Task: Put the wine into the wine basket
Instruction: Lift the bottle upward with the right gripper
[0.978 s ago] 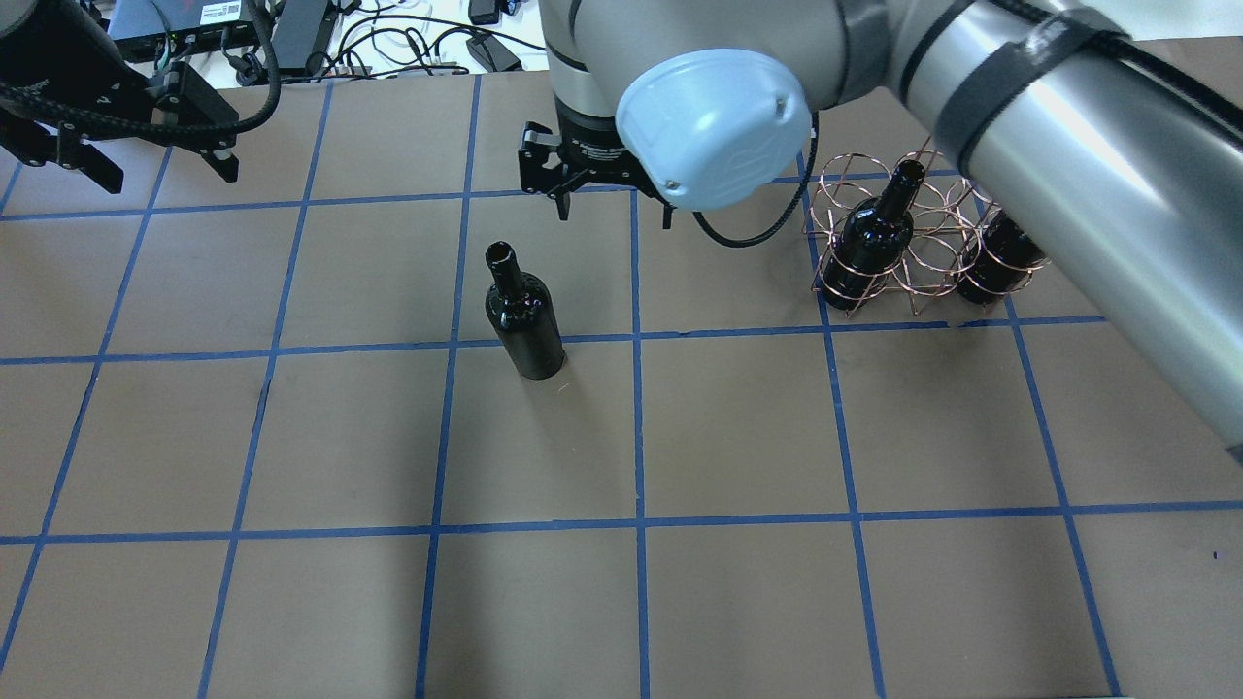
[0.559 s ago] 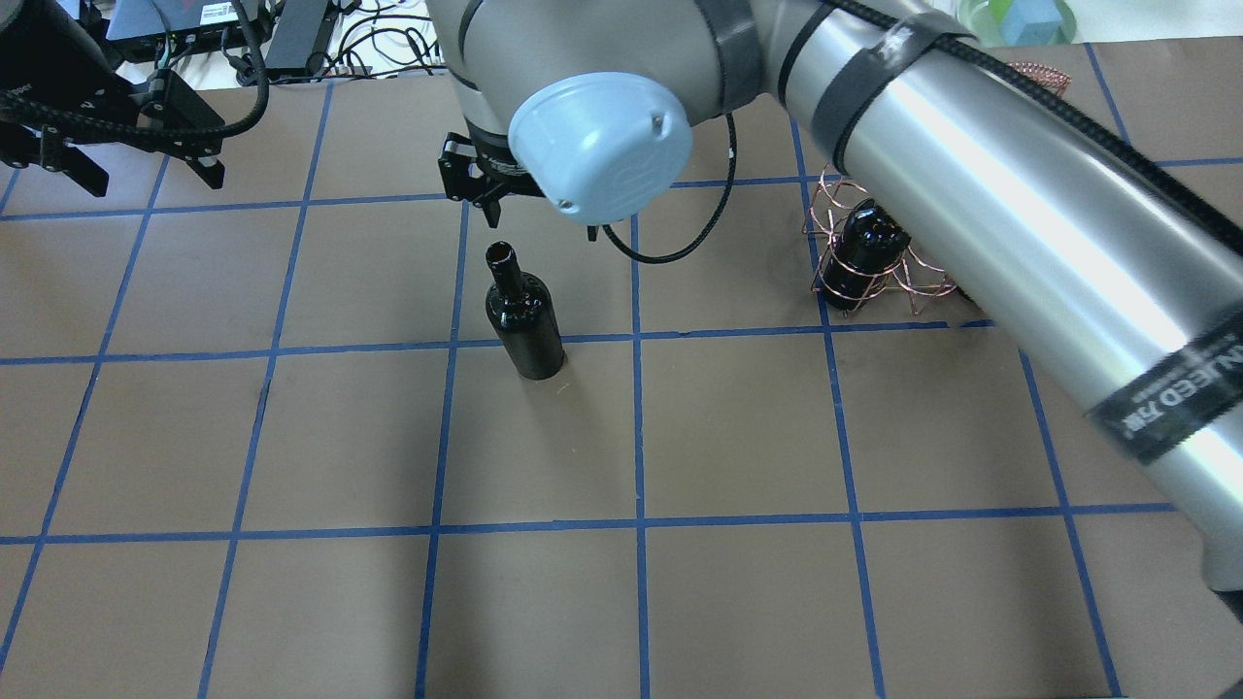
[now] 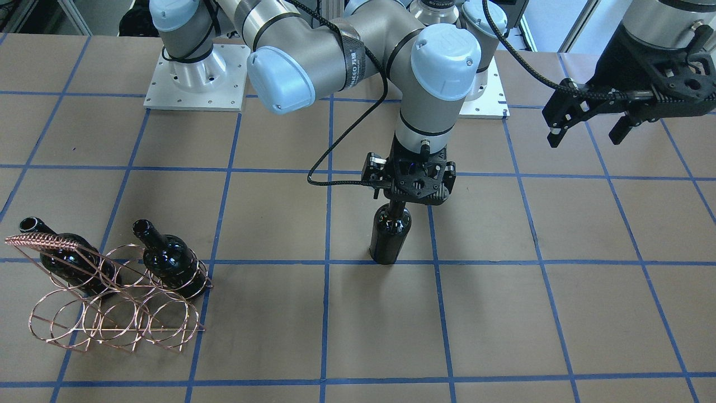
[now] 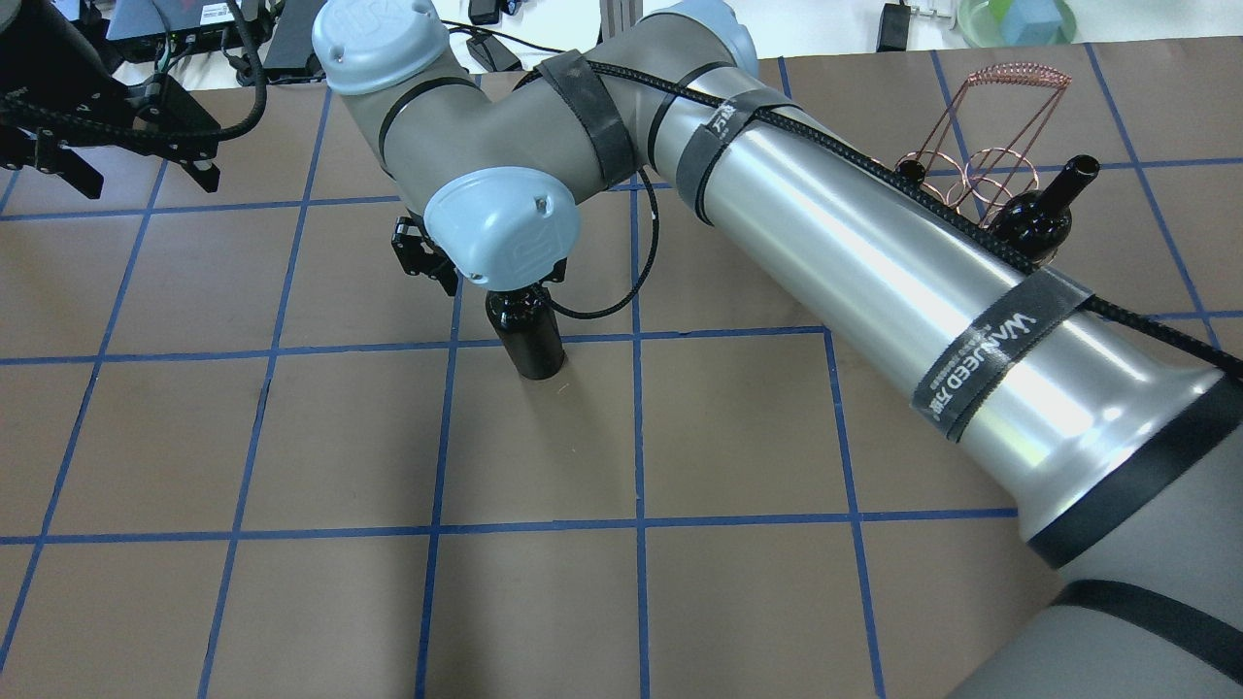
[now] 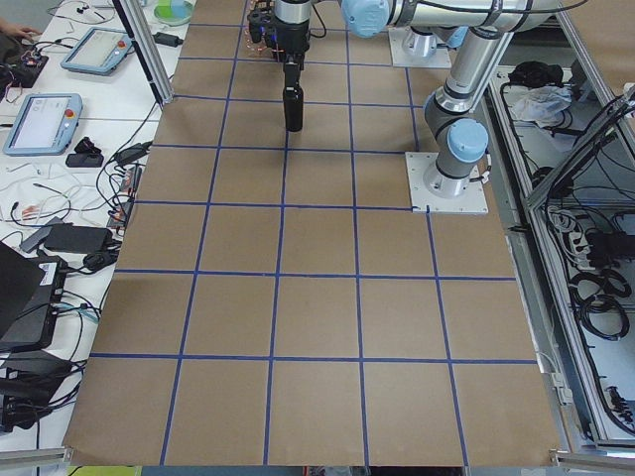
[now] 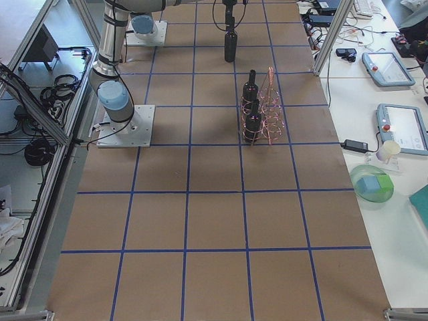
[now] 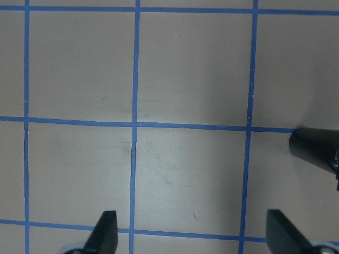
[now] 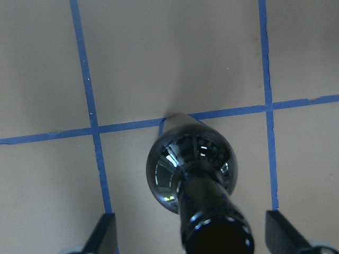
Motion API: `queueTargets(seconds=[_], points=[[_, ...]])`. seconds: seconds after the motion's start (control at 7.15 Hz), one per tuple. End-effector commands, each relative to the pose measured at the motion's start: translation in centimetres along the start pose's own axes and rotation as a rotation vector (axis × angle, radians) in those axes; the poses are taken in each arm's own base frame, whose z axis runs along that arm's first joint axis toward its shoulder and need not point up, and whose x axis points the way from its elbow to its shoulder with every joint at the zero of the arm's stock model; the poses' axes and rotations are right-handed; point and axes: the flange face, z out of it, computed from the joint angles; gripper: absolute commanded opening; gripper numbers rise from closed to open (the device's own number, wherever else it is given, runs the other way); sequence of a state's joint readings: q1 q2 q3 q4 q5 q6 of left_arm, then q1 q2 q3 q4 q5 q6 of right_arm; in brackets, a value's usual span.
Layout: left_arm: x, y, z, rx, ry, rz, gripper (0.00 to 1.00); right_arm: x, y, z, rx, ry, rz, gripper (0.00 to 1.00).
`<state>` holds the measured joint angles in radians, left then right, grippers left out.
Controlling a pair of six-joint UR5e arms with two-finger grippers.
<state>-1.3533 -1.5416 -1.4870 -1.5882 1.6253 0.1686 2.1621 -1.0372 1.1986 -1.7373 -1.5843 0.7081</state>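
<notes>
Right tool (image 8: 192,236) wide open around the neck of the upright wine (image 8: 190,164)

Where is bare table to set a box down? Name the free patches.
Free: the squares between the wine basket and the standing bottle, and the whole operators' side row. Crowded: at the basket, and around the bottle under the right gripper.
</notes>
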Motion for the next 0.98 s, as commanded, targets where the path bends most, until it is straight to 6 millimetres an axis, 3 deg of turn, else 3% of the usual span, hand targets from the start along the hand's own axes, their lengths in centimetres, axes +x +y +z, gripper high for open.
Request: queueTargets(seconds=[0.0, 0.14, 0.7, 0.84], points=[[-0.23, 0.05, 0.06, -0.006, -0.022, 0.0, 1.0, 0.01, -0.29, 0.51, -0.001, 0.007, -0.003, 0.97], [-0.23, 0.04, 0.04, -0.004, -0.022, 0.0, 1.0, 0.32, -0.55, 0.19, 0.001, 0.002, 0.001, 0.96], [0.16, 0.03, 0.31, -0.007, -0.013, 0.005, 1.0, 0.86, -0.91, -0.19, -0.004, -0.01, 0.017, 0.55], [0.2, 0.0, 0.3, -0.005, -0.009, 0.005, 1.0, 0.81, -0.92, -0.22, -0.003, -0.015, 0.02, 0.26]])
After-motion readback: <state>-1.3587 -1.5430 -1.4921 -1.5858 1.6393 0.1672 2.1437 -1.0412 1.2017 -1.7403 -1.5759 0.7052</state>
